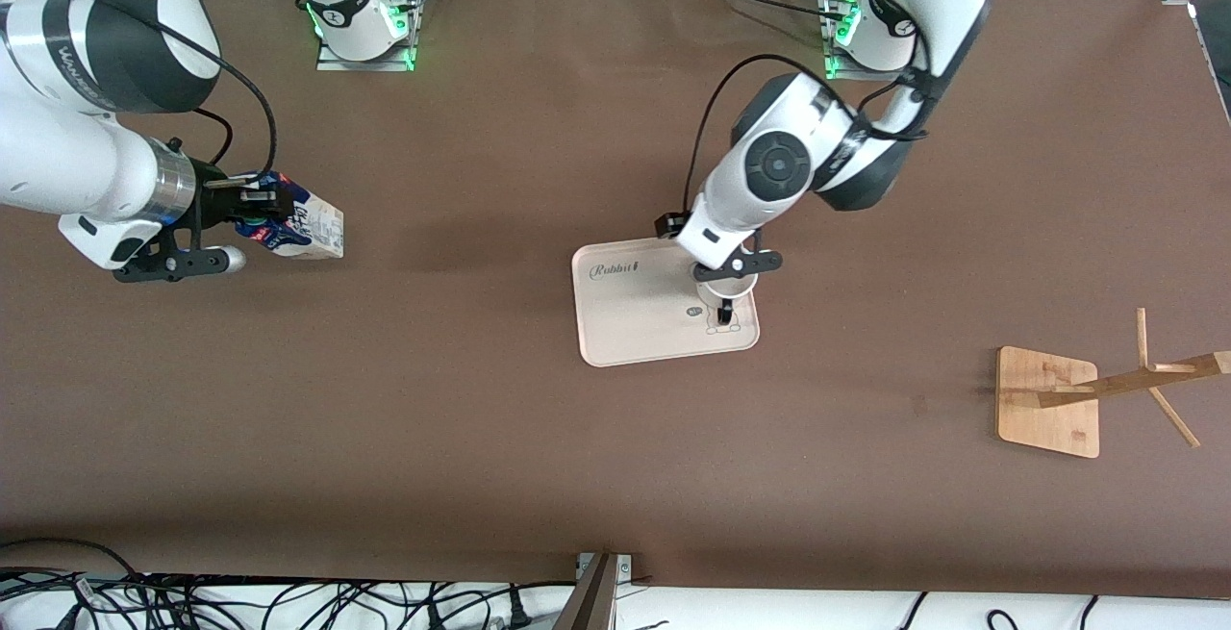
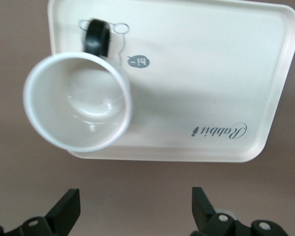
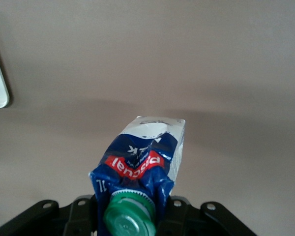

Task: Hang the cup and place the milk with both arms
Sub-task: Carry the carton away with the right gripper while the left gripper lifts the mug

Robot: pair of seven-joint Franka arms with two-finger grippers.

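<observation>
Standing unused at lower right of the front frame, bamboo peg rack point(image 1: 1048, 403); sitting yet unhung on cream rectangular tray point(image 1: 625, 322) at centre, small white ceramic mug point(image 1: 728, 288); hovering over it with fingers spread wide and empty, left gripper point(image 1: 736, 269); clamping tilted blue-and-white gable-top carton point(image 1: 298, 224) at middle left, unplaced, right gripper point(image 1: 252, 210).
</observation>
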